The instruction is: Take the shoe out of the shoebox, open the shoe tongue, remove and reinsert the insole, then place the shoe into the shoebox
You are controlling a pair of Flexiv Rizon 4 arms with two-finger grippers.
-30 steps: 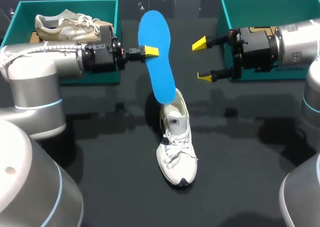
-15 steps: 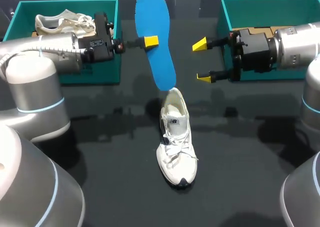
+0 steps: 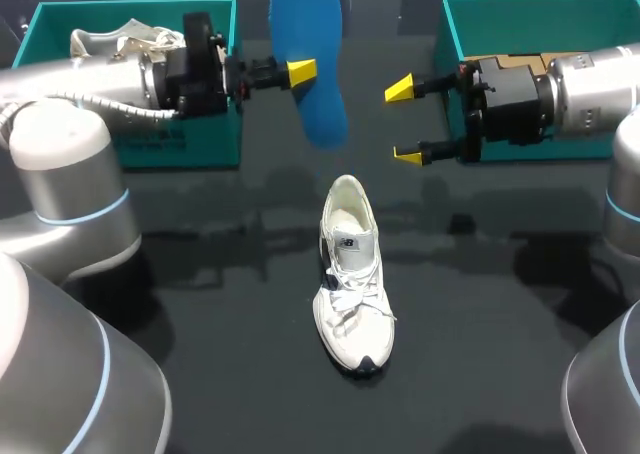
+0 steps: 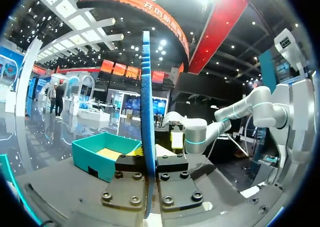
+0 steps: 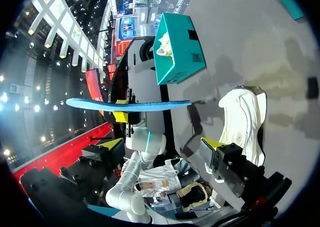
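Overhead, our left pincer (image 3: 300, 73), clamped on the one blue insole (image 3: 312, 34), has lifted it clear of the white shoe (image 3: 350, 284): removal done, reinsertion next. Our right pincer (image 3: 404, 121) gapes wide beyond the shoe. Two boxes behind the shoe: left shoebox (image 3: 190, 149) holds a second shoe (image 3: 110, 44); right shoebox (image 3: 500, 14). Left wrist: insole (image 4: 146, 112) edge-on in our grip. Right wrist: insole (image 5: 130, 105) left of the shoe (image 5: 242, 119).

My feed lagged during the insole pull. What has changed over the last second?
The left gripper, shut on the blue insole, has drawn it out of the white shoe. The insole's lower tip, in the heel opening a second ago, now hangs clear of the shoe. The shoe stayed where it was on the table, and the right gripper stayed open in the same spot.
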